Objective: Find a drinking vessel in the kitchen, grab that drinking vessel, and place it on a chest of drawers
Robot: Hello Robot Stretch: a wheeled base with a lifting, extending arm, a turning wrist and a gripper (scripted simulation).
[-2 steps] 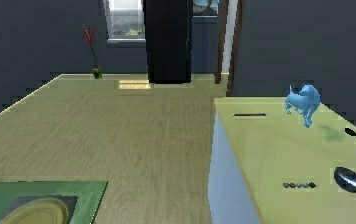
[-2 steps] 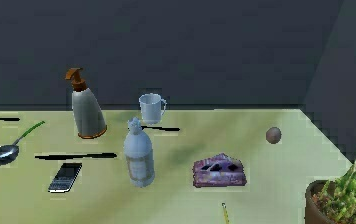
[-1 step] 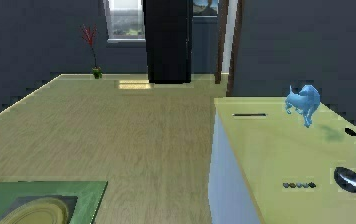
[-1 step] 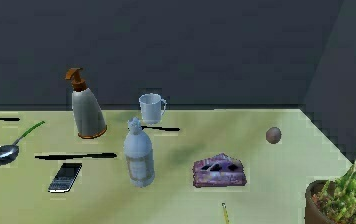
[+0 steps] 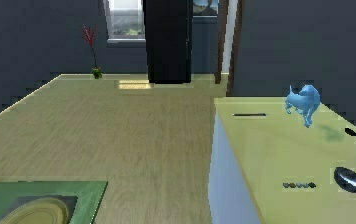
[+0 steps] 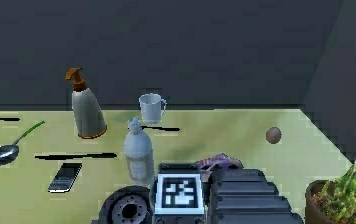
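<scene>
Mug [image 6: 152, 106] on desk [image 6: 236, 135], just beyond grey bottle [image 6: 137, 152]. Jaws low on bottle's near side; cannot tell whether gripping anything. Likely to topple bottle if extended straight toward mug; could also clip pump flask [image 6: 86, 105] left of bottle, shoving mug away.

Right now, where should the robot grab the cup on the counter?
Probably its round wall under the rim, coming down from above. The cup stands upright, mouth up, its handle toward the arm side view's right. A pump bottle stands to its left and a pale bottle just in front, crowding a sideways approach.
</scene>
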